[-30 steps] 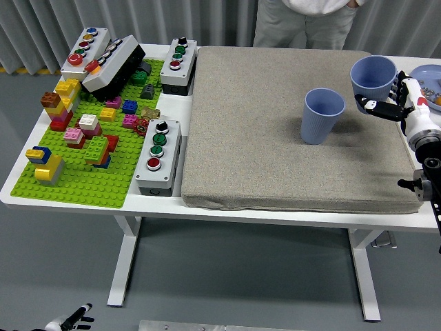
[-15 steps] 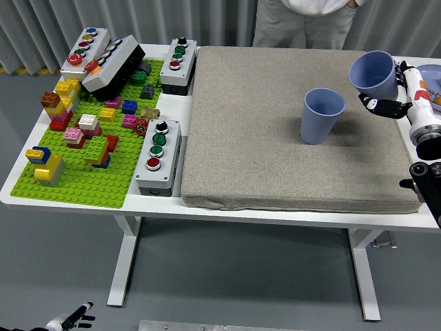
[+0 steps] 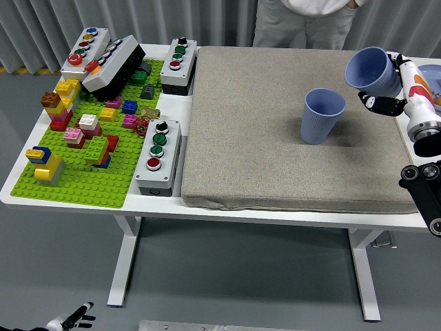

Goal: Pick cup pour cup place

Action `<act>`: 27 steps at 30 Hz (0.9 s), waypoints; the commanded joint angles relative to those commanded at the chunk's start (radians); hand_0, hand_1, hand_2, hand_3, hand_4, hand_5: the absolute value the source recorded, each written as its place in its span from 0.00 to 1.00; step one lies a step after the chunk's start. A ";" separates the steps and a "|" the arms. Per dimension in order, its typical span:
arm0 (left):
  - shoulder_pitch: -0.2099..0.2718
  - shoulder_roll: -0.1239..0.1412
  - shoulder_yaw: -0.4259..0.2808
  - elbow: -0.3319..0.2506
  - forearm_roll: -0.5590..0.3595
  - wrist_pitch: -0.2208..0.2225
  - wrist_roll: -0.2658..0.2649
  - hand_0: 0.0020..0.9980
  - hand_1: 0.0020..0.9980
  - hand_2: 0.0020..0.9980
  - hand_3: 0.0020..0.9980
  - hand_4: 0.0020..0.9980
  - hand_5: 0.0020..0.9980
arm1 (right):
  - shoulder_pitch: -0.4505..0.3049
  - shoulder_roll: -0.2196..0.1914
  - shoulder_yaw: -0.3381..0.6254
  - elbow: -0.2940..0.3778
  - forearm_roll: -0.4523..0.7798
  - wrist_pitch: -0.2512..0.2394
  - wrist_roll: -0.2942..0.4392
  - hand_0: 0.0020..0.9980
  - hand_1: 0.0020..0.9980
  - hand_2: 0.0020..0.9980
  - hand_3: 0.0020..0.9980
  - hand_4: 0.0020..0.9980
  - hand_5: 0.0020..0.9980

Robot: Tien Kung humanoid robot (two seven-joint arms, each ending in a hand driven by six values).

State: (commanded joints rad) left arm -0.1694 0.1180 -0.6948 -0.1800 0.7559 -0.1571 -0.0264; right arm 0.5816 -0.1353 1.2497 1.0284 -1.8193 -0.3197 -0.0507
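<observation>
Right hand (image 3: 403, 89) gripping 1 blue cup (image 3: 371, 70) tilted above the grey mat's (image 3: 275, 152) far right corner, second cup (image 3: 322, 116) upright on the mat nearby, left hand (image 3: 69, 321) below table level, fingers open.

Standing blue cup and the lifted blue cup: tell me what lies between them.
Nothing, in the head view: only bare grey mat separates the standing blue cup from the tilted blue cup in the right hand.

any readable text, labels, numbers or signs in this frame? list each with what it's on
None readable.
Button boxes: coloured buttons only; any labels are too small to tell.
Held blue cup in the right hand: plain.
Standing blue cup: plain.
Right hand's red and black marks: shapes, not letters.
Bricks on the green baseplate: no print visible.
</observation>
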 joint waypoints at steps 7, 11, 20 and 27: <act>0.000 0.000 0.004 0.000 -0.003 0.000 0.000 0.86 0.83 0.85 0.76 0.63 0.98 | -0.006 0.002 -0.013 0.018 -0.045 -0.010 -0.018 0.71 0.56 0.50 0.61 0.66 0.06; 0.002 0.001 0.007 0.000 -0.006 0.000 0.000 0.86 0.83 0.85 0.76 0.63 0.98 | -0.010 0.003 -0.021 0.030 -0.077 -0.013 -0.032 0.71 0.56 0.50 0.61 0.66 0.06; 0.007 0.001 0.013 0.000 -0.011 0.000 -0.001 0.86 0.84 0.85 0.76 0.63 0.98 | -0.015 0.003 -0.038 0.044 -0.156 -0.017 -0.055 0.71 0.57 0.50 0.61 0.66 0.07; 0.004 0.002 0.011 0.000 -0.010 0.000 -0.001 0.86 0.83 0.85 0.76 0.63 0.98 | -0.013 -0.001 -0.042 0.051 -0.208 -0.019 -0.067 0.71 0.57 0.50 0.61 0.66 0.06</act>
State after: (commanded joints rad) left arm -0.1656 0.1200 -0.6835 -0.1800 0.7458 -0.1573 -0.0274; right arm 0.5690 -0.1364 1.2073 1.0792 -2.0269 -0.3391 -0.1177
